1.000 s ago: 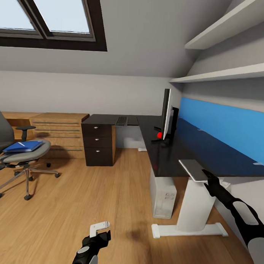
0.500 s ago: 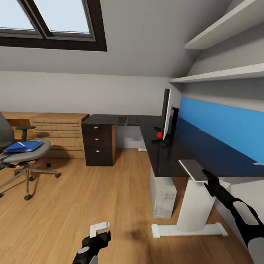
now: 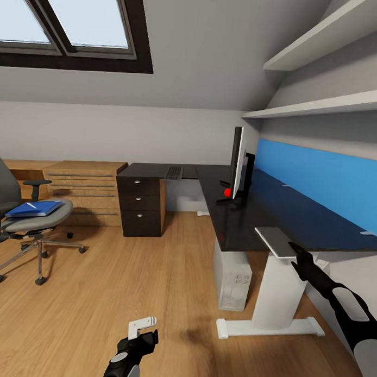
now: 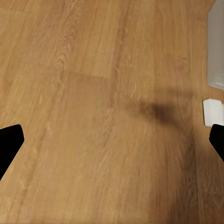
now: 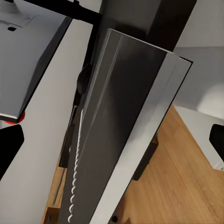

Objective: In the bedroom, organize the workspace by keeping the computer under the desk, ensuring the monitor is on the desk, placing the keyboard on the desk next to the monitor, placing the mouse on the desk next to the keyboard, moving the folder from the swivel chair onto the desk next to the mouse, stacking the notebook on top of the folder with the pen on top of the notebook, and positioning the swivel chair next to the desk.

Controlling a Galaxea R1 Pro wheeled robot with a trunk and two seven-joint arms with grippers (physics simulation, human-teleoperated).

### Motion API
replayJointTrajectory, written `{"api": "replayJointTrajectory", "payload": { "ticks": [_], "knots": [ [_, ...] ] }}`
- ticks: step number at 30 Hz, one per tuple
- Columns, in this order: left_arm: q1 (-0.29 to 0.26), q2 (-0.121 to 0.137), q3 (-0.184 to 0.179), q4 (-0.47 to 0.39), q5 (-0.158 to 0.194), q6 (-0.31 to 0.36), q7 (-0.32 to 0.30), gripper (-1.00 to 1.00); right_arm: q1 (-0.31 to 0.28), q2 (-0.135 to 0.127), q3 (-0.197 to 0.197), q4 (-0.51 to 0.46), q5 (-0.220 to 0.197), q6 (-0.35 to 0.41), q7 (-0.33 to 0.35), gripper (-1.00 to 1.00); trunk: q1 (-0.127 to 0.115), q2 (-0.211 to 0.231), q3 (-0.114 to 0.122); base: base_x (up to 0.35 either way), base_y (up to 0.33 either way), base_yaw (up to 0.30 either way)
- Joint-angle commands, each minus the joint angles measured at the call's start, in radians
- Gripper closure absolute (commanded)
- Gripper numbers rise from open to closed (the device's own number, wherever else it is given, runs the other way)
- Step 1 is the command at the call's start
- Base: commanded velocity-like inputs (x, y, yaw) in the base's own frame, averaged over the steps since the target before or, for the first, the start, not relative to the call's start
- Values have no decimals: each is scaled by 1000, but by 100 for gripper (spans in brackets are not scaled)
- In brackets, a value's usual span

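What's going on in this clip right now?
The robot faces the desk. Its right gripper, jaws apart, is at the notebook at the desk's near edge; the left gripper hangs open above the floor. The monitor and keyboard are on the desk, the computer beneath it. The folder lies on the swivel chair, off to the side.

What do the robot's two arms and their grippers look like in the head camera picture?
Both arms are glossy black with pale grey panels set into the casing. The left gripper has a black body and black fingers, with a white, squared-off bracket mounted on it. The right gripper is slim and all black, tapering to dark fingers. No cables or markings are visible.
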Motion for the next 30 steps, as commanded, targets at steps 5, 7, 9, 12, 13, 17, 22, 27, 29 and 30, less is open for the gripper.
{"api": "replayJointTrajectory", "payload": {
  "ticks": [5, 7, 9, 12, 13, 17, 22, 27, 29, 30],
  "knots": [
    [-1, 1, -3, -2, 8, 3, 8, -100, -1, 0, -3, 0, -5, 8, 1, -100, 0, 0, -1, 0, 0, 0],
    [-1, 1, -3, -2, 8, 3, 8, -100, -1, 0, -3, 0, -5, 8, 1, -100, 0, 0, -1, 0, 0, 0],
    [-1, 1, -3, -2, 8, 3, 8, -100, -1, 0, -2, 0, -5, 9, 1, -100, 0, 0, -1, 0, 0, 0],
    [-1, 1, -3, -2, 9, 3, 8, -100, -1, 0, -2, 0, -5, 10, -1, -100, 0, 0, -1, 0, 0, 0],
    [0, 1, -3, -2, 9, 3, 8, -100, -1, 0, -2, 0, -5, 11, -2, -100, 0, 0, -1, 0, 0, 0],
    [-1, 1, -2, -2, 9, 3, 8, -100, -1, 0, -2, 0, -3, 11, -12, 100, 0, 0, -1, 0, 0, 0],
    [0, 1, -2, -2, 9, 3, 8, -100, -1, 0, -3, 0, 5, 11, -16, 100, 0, 0, -1, 0, 0, 0],
    [-1, 1, -1, -2, 8, 3, 8, -100, 0, 0, -2, 0, 12, 11, -16, 100, 0, 0, -1, 0, 0, 0],
    [-1, 1, -1, -2, 8, 3, 8, -100, -1, 0, -2, 0, 13, 10, -16, 100, 0, 0, -1, 0, 0, 0],
    [-1, 1, -1, -2, 7, 3, 8, -100, -1, 0, -3, 0, 13, 10, -16, 100, 0, 0, -1, 0, 0, 0]
  ]
}}
